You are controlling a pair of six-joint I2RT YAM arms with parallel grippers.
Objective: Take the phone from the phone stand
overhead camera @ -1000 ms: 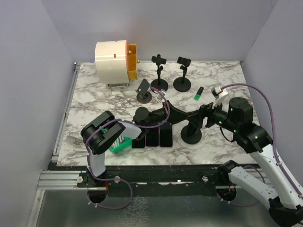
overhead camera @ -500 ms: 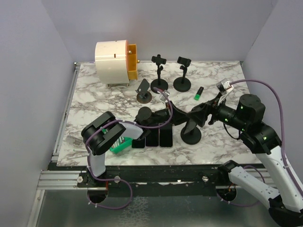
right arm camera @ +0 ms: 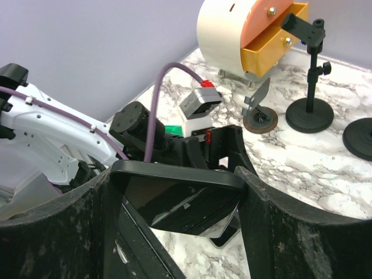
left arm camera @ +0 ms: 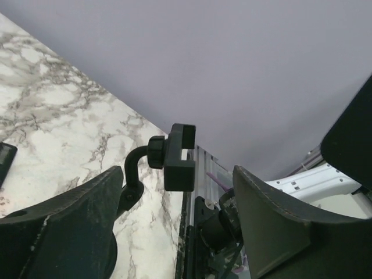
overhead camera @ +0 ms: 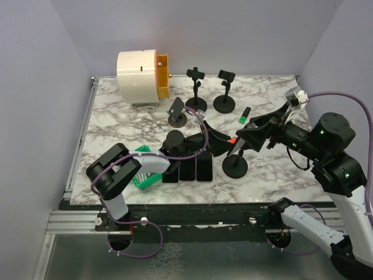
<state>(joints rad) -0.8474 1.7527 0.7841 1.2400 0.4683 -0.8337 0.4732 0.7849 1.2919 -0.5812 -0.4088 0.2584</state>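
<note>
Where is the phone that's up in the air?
In the top view, the phone is right of centre, held in the right gripper, close above the stand.

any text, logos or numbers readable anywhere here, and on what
No readable text in any view.
phone in the right gripper: screen dark, only reflections.
white and orange drum: one small dark mark, not a letter.
flat phones on the table: blank screens.
green item: too small to tell.
</note>
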